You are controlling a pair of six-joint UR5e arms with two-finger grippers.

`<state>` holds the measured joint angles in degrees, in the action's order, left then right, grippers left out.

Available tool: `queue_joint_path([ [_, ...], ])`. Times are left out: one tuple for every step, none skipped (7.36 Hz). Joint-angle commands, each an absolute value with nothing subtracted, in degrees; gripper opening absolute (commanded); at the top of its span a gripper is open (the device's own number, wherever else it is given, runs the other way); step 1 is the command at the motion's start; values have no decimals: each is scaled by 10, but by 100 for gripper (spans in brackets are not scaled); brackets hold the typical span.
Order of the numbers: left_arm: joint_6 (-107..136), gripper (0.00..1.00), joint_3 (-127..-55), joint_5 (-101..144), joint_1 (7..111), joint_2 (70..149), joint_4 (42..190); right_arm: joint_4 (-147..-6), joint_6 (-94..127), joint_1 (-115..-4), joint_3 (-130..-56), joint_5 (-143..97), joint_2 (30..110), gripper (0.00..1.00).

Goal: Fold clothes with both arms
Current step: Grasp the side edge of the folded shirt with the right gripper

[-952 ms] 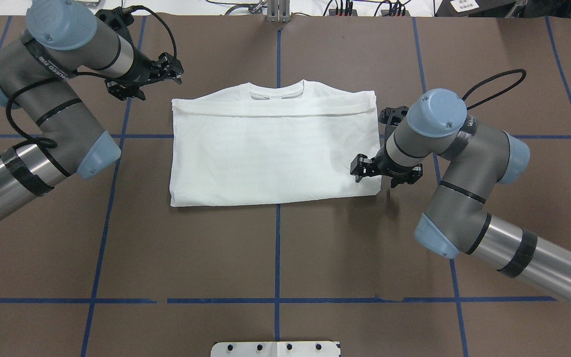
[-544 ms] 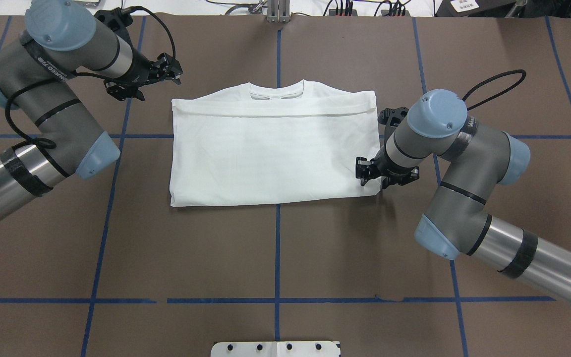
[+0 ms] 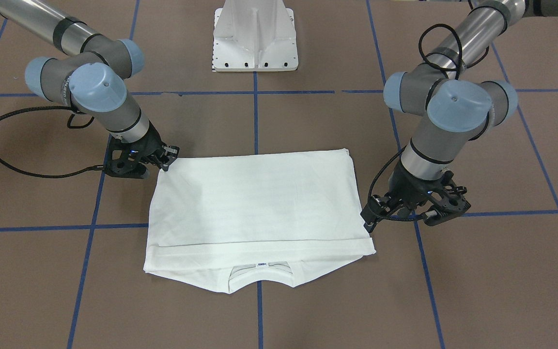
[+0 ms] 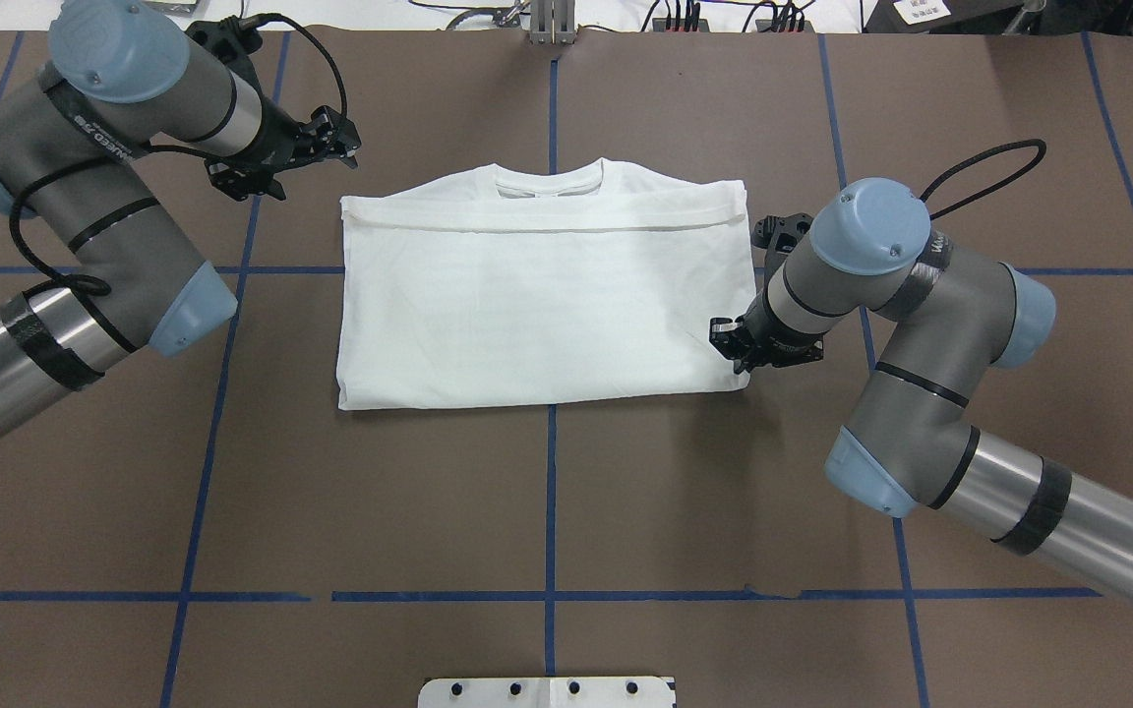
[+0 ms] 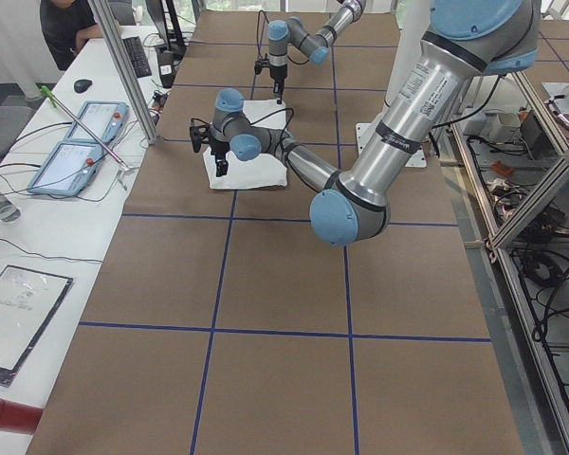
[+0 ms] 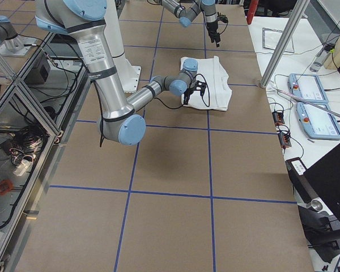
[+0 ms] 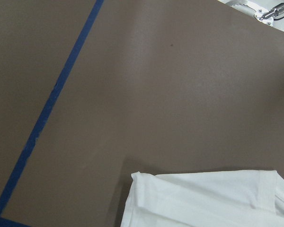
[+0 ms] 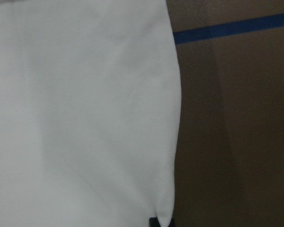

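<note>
The clothes are one white shirt (image 4: 542, 305), folded into a flat rectangle at the table's middle, collar (image 4: 547, 182) on the far side. My right gripper (image 4: 732, 349) is down at the shirt's near right corner (image 3: 162, 169). In the right wrist view a black fingertip (image 8: 156, 222) meets the cloth's edge, which puckers toward it, so it looks shut on the shirt. My left gripper (image 4: 342, 138) hovers open just beyond the far left corner, off the cloth. In the left wrist view that corner (image 7: 137, 177) lies below bare table.
Brown table (image 4: 547, 511) carries a grid of blue tape lines (image 4: 549, 462). The white pedestal base (image 3: 255, 36) stands at the robot's side. Tablets and cables lie on a side bench (image 5: 71, 156) beyond the far edge, where a person (image 5: 66, 24) stands.
My right gripper has closed on the shirt's right edge. The left gripper has barely moved. The shirt lies as before.
</note>
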<state>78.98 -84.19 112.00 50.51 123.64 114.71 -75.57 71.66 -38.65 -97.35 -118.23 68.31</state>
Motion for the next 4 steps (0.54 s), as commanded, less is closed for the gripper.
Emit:
queue_joint_path([
  [790,100,-851,1119,504,1236,1145,-757,717,-391,-1086,-1180,804,0],
  [791,100,-852,1117,504,1237,1146,-757,718,-389,-1150,-1179,887,0],
  [792,100,-854,1108,504,1237,1145,-757,737,-382,-1183,-1189,927,0],
  [797,100,-861,1107,501,1236,1145,-757,752,-341,-1211,-1203,953,0],
])
